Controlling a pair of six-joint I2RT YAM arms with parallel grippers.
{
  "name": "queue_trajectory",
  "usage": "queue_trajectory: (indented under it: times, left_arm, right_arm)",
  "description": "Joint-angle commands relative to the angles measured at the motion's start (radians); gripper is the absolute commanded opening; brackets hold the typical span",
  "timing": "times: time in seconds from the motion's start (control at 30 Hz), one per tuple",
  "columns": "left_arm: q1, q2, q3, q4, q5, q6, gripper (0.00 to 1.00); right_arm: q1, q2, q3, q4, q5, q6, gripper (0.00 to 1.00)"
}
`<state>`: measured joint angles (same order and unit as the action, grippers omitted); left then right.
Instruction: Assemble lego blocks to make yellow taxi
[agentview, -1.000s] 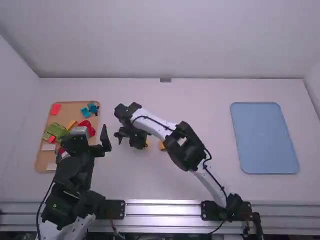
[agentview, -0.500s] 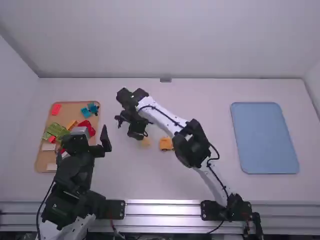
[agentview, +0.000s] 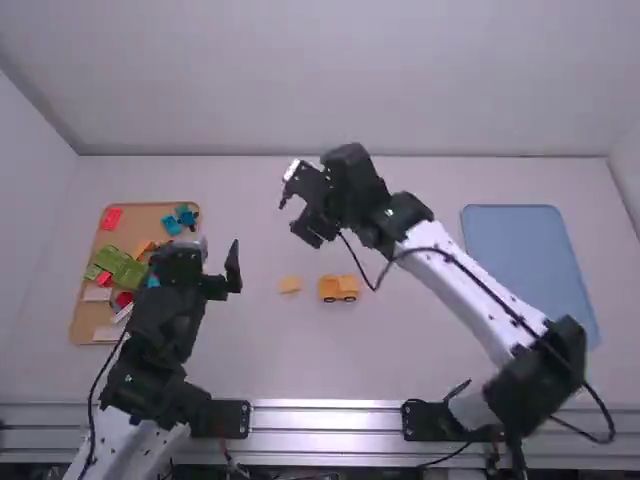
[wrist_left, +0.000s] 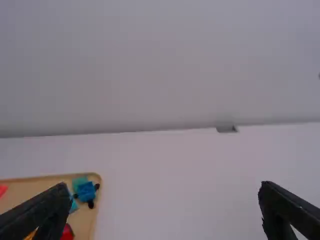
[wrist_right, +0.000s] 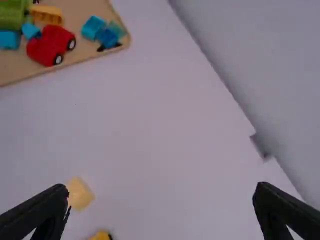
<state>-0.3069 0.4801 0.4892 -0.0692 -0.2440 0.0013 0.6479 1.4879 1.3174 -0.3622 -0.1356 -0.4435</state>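
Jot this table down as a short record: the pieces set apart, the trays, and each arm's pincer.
Wheeled piece: orange-yellow, mid-table
Small block: pale yellow, beside it, not touching
Wooden tray: mixed colourful pieces, including a red car
Other tray: blue, far right
Left pincer: open
Right pincer: open

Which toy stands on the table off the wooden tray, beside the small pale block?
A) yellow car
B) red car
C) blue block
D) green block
A: the yellow car stands beside the pale block, while the red car is on the tray.
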Motion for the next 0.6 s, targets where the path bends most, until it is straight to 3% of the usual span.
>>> queue_trajectory:
  times: [0.0,0.07,0.1,0.2,0.4,0.57]
  left_arm:
    - [-0.001,0.076,0.042,0.014,0.137,0.053,0.99]
    - [-0.001,0.175,0.115,-0.011,0.203,0.099,0.99]
    - [-0.001,0.191,0.127,-0.018,0.211,0.106,0.99]
    - [0.000,0.385,0.293,-0.167,0.302,0.195,0.99]
    - [-0.008,0.737,0.580,-0.512,0.436,0.459,0.99]
    - [-0.033,1.015,0.741,-0.689,0.388,0.627,0.93]
  right_arm:
    - [-0.029,-0.143,-0.214,0.107,0.025,0.084,0.98]
    - [-0.071,-0.286,-0.399,0.274,0.023,0.148,0.99]
    - [-0.077,-0.304,-0.422,0.296,0.021,0.159,0.99]
    - [-0.150,-0.478,-0.631,0.473,-0.049,0.217,0.99]
    - [-0.273,-0.661,-0.818,0.602,-0.223,0.243,0.99]
    - [-0.381,-0.719,-0.892,0.652,-0.311,0.320,0.99]
